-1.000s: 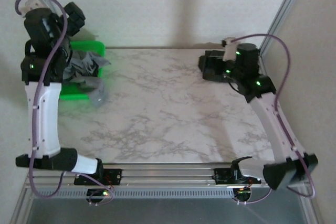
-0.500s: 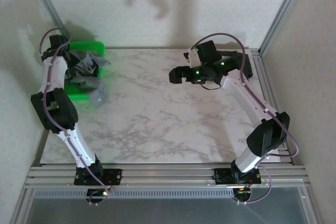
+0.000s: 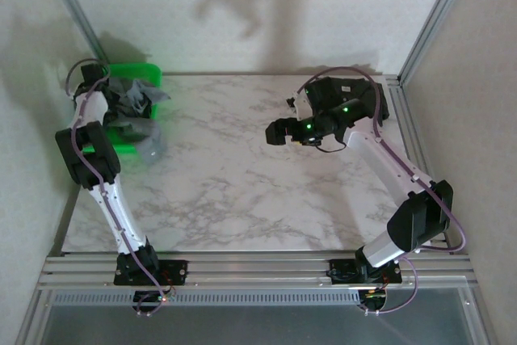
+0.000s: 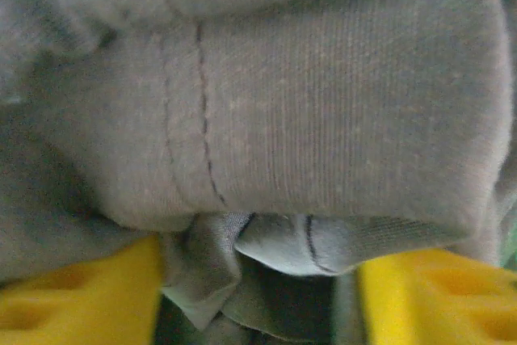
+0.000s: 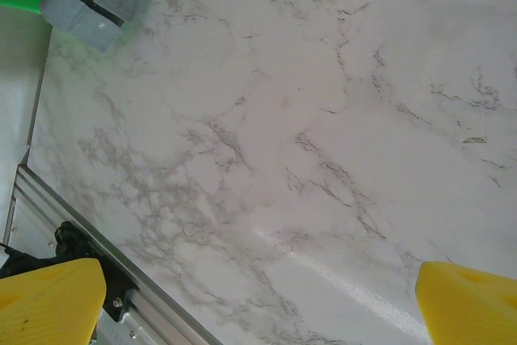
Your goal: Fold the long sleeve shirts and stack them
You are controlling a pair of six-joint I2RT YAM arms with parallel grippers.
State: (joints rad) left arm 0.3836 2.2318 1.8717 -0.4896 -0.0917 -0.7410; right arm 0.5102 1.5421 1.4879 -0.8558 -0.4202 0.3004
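Top external: my left hand [image 3: 85, 74] is down in the green tray [image 3: 139, 70] at the bench's [image 3: 226, 191] 10 o'clock. It sits on the grey shirt [image 3: 133, 103] heaped there, which spills out toward 4 o'clock. My right hand [image 3: 279, 131] hovers wide open near centre.

Left wrist: cloth bunches between my yellow fingers [image 4: 81, 296]; I cannot tell whether they pinch it. I see 1 risk: catching 2 layers, or both shirts, could drag the tray along.

Right wrist: fingers spread over bare marble, nothing held.
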